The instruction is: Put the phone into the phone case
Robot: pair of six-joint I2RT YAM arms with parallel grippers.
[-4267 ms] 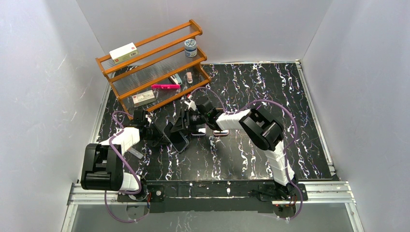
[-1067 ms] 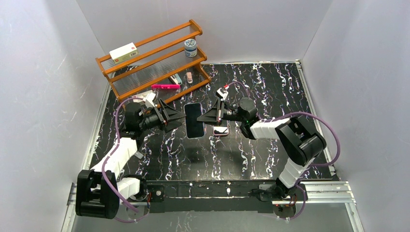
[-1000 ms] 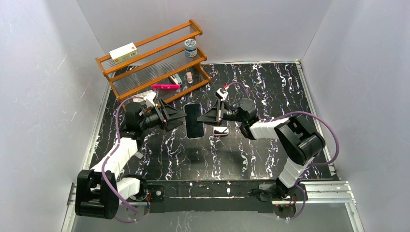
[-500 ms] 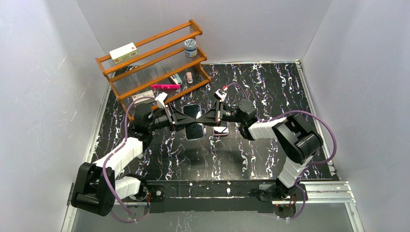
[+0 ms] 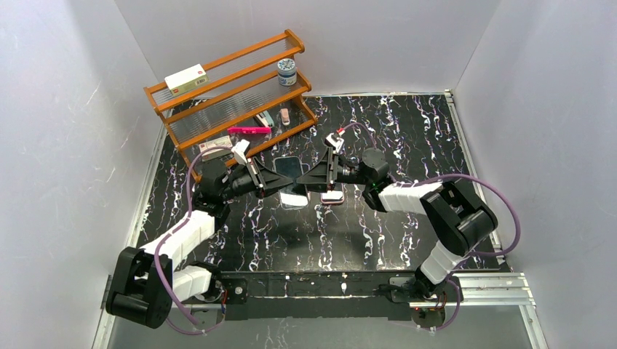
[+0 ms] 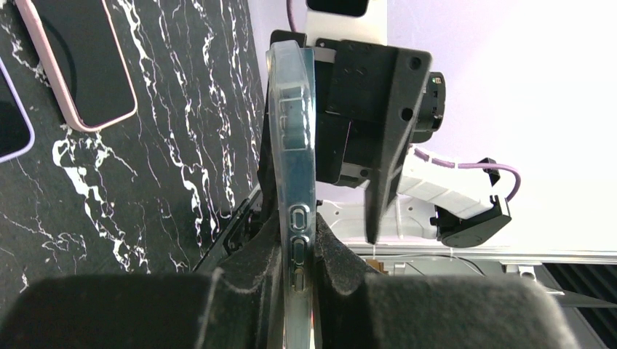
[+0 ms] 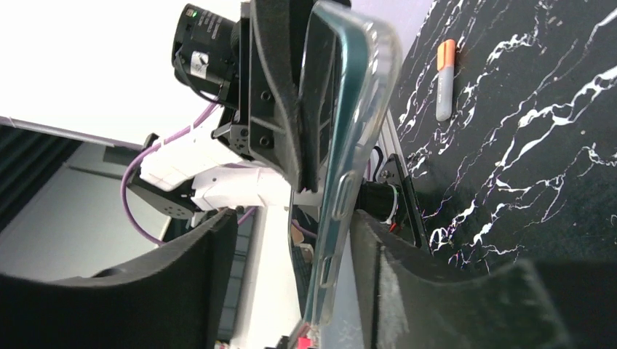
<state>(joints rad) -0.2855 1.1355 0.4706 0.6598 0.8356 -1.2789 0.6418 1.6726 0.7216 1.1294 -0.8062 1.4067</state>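
My left jaws are clenched on the left edge of the clear phone case [image 6: 291, 145]. It hangs in the air above the middle of the desk [image 5: 407, 138], and a dark phone [image 5: 289, 167] seems to sit inside. The right jaws stand released around its right edge. A pink-edged phone [image 5: 332, 196] lies just below. Further right, the desk is open up to its edge.

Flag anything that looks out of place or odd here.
Nothing spilled or broken. The clear-cased phone lies roughly flat in mid-air, clamped by the left fingers, the right fingers open around it. An orange-capped marker lies loose on the table.
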